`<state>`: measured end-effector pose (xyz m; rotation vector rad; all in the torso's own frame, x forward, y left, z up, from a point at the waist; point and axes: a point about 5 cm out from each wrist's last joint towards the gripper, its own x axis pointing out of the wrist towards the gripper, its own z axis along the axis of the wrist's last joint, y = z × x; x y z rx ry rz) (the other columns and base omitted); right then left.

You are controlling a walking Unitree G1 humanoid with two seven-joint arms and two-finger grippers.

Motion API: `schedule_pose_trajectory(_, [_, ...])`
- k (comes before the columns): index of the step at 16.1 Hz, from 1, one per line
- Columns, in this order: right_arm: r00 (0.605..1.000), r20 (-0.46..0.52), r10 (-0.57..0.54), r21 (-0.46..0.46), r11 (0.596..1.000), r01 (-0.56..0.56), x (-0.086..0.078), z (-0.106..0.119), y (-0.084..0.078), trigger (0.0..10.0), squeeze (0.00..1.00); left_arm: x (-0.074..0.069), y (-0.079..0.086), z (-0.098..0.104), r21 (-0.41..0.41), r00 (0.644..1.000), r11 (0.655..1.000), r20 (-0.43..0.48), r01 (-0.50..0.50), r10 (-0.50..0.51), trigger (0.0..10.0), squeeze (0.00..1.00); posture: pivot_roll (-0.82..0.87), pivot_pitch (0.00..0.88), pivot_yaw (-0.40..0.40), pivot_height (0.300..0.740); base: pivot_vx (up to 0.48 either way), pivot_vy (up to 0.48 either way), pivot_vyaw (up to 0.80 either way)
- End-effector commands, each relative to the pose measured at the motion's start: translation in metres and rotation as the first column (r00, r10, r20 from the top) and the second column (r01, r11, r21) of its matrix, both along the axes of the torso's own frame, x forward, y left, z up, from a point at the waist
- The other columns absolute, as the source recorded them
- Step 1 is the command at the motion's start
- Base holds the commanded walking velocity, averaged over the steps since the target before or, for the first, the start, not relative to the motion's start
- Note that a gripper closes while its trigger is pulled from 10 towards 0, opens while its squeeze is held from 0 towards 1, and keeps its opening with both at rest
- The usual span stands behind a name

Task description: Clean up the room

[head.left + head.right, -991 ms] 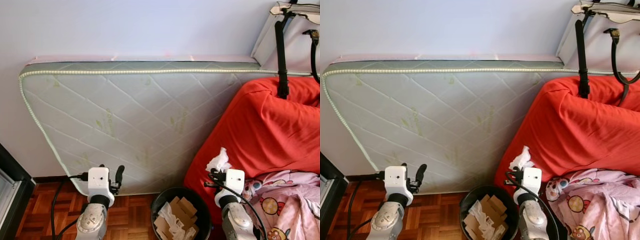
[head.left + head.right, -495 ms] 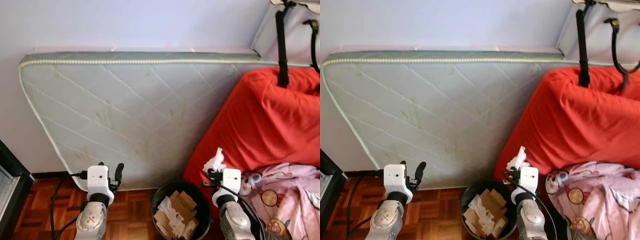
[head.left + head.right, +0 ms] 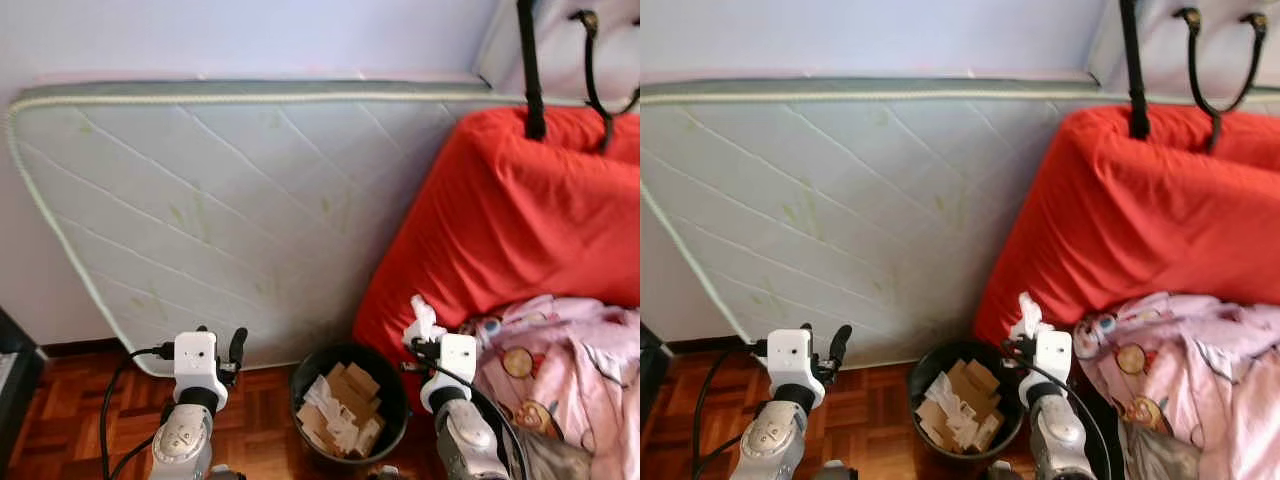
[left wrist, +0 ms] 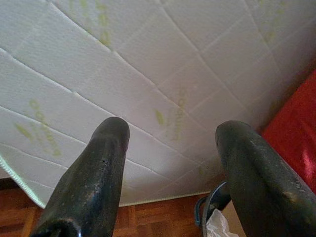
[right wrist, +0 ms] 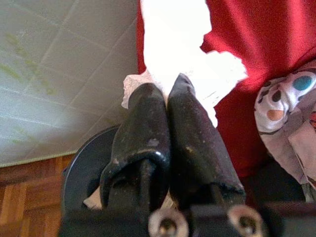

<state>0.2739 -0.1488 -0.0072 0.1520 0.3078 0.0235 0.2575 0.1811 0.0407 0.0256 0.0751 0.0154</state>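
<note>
My right gripper (image 3: 425, 337) is shut on a crumpled white tissue (image 3: 421, 318), held just right of and above a black waste bin (image 3: 388, 372). The bin stands on the wooden floor and holds cardboard scraps and white paper (image 3: 335, 412). In the right wrist view the tissue (image 5: 183, 54) sticks out past the closed fingertips (image 5: 163, 106), with the bin's rim (image 5: 81, 170) below. My left gripper (image 3: 232, 345) is open and empty, raised left of the bin, facing the mattress (image 4: 197, 64).
A white quilted mattress (image 3: 220, 200) leans against the wall. A red cushion (image 3: 520, 210) stands to the right, with a pink patterned blanket (image 3: 560, 370) in front of it. Black bag straps (image 3: 527, 70) hang at the top right. Parquet floor (image 3: 70, 420) lies at the left.
The camera has tilted down and shifted, so the scene slid up and left. The bin shows more fully. Both grippers have moved a little down and across, the right still holding the tissue.
</note>
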Motion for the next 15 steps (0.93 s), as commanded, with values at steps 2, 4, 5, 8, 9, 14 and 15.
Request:
schedule_pose_trajectory(2, [1.000, -0.008, -0.002, -0.001, 1.000, 0.002, -0.001, -0.002, -0.001, 10.0, 0.00, -0.001, -0.001, 0.000, -0.012, 1.000, 1.000, -0.002, -0.006, 0.006, 10.0, 0.00, 0.05, 0.045, -0.086, 0.642, 0.000, 0.000, 0.00])
schedule_pose_trajectory(4, [1.000, -0.016, 0.001, -0.003, 1.000, -0.001, -0.001, -0.002, -0.001, 10.0, 0.00, -0.001, -0.002, 0.000, -0.014, 1.000, 1.000, -0.003, -0.005, 0.005, 10.0, 0.00, 0.05, 0.046, -0.087, 0.642, 0.000, 0.000, 0.00])
schedule_pose_trajectory(5, [1.000, -0.024, 0.007, -0.004, 1.000, -0.007, 0.000, -0.002, 0.001, 10.0, 0.00, -0.001, -0.002, 0.000, -0.013, 1.000, 1.000, -0.004, -0.005, 0.005, 10.0, 0.00, 0.05, 0.047, -0.087, 0.642, 0.000, 0.000, 0.00])
schedule_pose_trajectory(8, [0.998, -0.055, 0.029, -0.009, 1.000, -0.029, 0.001, -0.004, 0.004, 10.0, 0.00, -0.002, -0.002, 0.000, -0.011, 1.000, 1.000, -0.007, -0.004, 0.004, 10.0, 0.00, 0.05, 0.051, -0.088, 0.642, 0.000, 0.000, 0.00])
schedule_pose_trajectory(9, [0.998, -0.060, 0.034, -0.012, 0.999, -0.035, 0.002, -0.004, 0.005, 10.0, 0.00, -0.002, -0.003, 0.000, -0.010, 1.000, 1.000, -0.006, -0.003, 0.003, 10.0, 0.00, 0.05, 0.051, -0.088, 0.642, 0.000, 0.000, 0.00])
schedule_pose_trajectory(14, [0.995, -0.085, 0.051, -0.011, 0.999, -0.052, 0.005, -0.004, 0.009, 10.0, 0.00, -0.002, -0.005, 0.000, -0.008, 1.000, 1.000, -0.003, 0.006, -0.006, 10.0, 0.00, 0.05, 0.055, -0.085, 0.642, 0.000, 0.000, 0.00])
schedule_pose_trajectory(15, [0.994, -0.090, 0.057, -0.011, 0.998, -0.058, 0.006, -0.004, 0.010, 10.0, 0.00, -0.002, -0.006, 0.001, -0.008, 1.000, 1.000, -0.003, 0.007, -0.007, 10.0, 0.00, 0.05, 0.058, -0.086, 0.642, 0.000, 0.000, 0.00])
